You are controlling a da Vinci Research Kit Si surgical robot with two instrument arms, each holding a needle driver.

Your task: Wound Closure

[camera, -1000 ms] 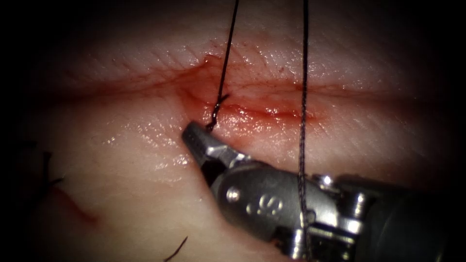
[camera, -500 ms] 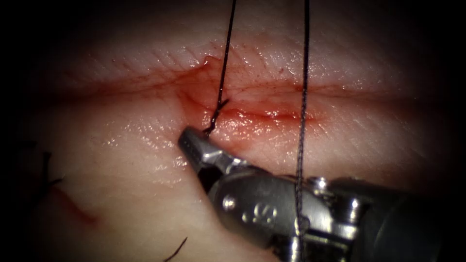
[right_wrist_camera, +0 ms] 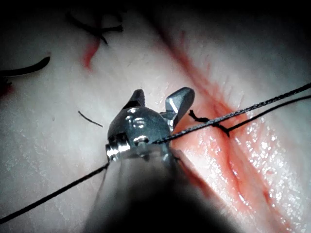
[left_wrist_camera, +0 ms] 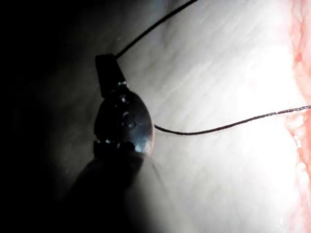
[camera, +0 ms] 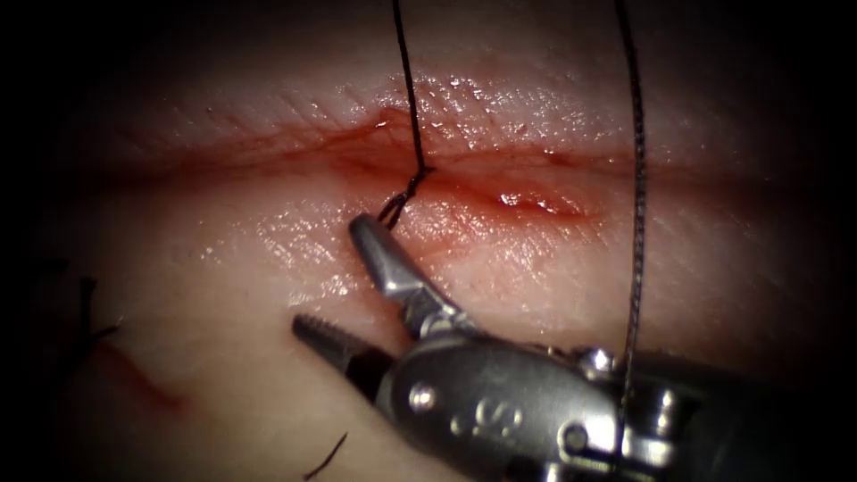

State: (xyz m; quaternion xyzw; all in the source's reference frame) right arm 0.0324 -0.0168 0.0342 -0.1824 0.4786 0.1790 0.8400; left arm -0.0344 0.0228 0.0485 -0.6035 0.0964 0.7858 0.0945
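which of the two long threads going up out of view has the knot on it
The left thread: it carries a small knot at the cut, just above the right tool's open jaws. The right thread runs smooth down to the tool's wrist.

Both thread (camera: 636, 178) strands run off the endoscope view at 12 o'clock. Left tool's (left_wrist_camera: 108, 73) tip lies in shadow (grip on thread unclear).
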